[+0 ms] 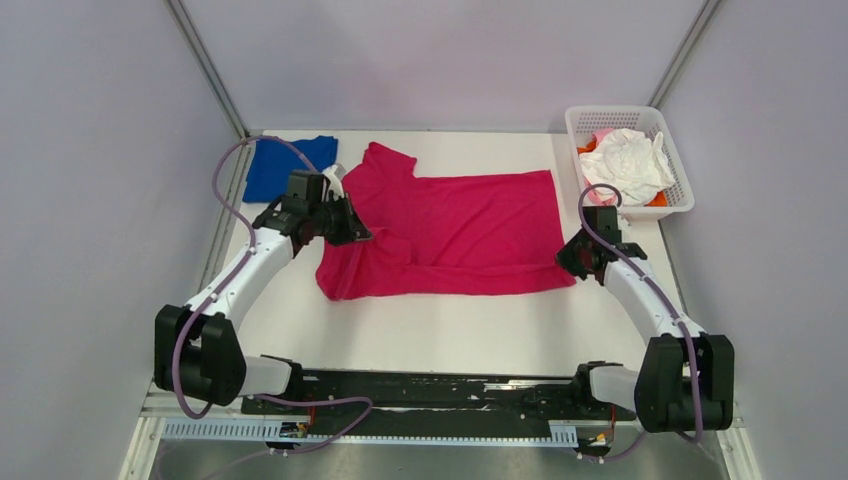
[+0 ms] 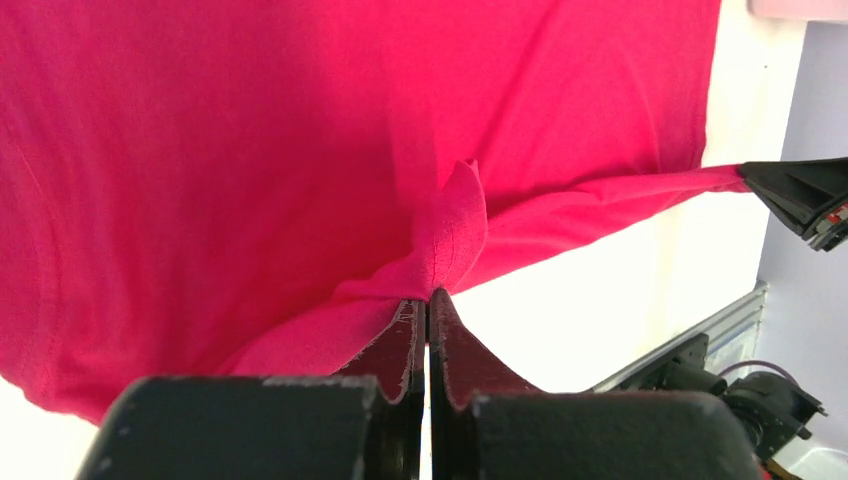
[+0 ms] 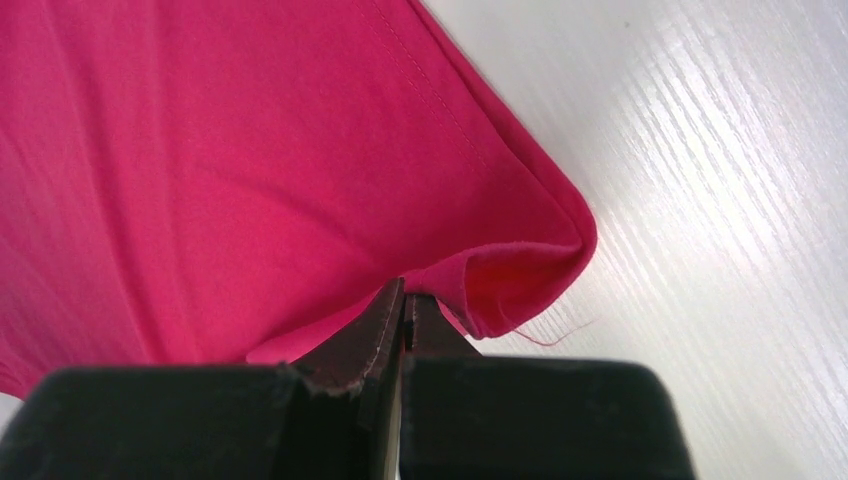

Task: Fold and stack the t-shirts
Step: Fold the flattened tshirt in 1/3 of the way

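Note:
A magenta-pink t-shirt [image 1: 460, 230] lies spread across the middle of the table. My left gripper [image 1: 362, 236] is shut on a pinch of its cloth near the left side, seen in the left wrist view [image 2: 428, 296] with the shirt [image 2: 250, 150] lifted into a small peak. My right gripper [image 1: 566, 262] is shut on the shirt's near right corner, seen in the right wrist view [image 3: 405, 292] with the hem [image 3: 520, 270] curled over. A folded royal blue t-shirt [image 1: 285, 165] lies at the back left.
A white lattice basket [image 1: 680, 190] at the back right holds white [image 1: 630, 160], pale pink and orange shirts. Bare white table [image 1: 450, 330] lies in front of the pink shirt. Grey walls close in on both sides.

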`<move>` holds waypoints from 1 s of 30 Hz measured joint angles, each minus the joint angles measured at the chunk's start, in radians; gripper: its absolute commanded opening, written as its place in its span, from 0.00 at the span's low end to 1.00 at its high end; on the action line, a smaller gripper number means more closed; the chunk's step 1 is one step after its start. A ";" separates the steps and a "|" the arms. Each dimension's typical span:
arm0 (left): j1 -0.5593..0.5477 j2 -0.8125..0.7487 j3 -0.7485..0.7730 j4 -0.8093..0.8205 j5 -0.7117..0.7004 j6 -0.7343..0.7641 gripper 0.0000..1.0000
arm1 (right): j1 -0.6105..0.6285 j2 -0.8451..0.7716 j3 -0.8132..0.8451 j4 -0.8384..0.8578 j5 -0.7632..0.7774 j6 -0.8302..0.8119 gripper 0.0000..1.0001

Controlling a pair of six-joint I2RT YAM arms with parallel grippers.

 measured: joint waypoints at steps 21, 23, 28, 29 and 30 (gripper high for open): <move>0.075 0.496 0.378 0.002 -0.012 0.274 0.61 | -0.022 0.240 0.130 0.145 0.073 0.017 0.35; 0.086 0.577 0.455 -0.014 -0.013 0.297 0.85 | -0.032 0.295 0.166 0.148 0.083 0.021 0.64; 0.102 0.752 0.680 -0.098 -0.026 0.312 1.00 | -0.058 0.355 0.236 0.165 0.063 0.005 1.00; 0.103 0.758 0.698 -0.111 -0.027 0.312 1.00 | -0.059 0.348 0.238 0.167 0.060 0.005 1.00; 0.104 0.754 0.703 -0.122 -0.028 0.312 1.00 | -0.059 0.336 0.238 0.170 0.052 0.000 1.00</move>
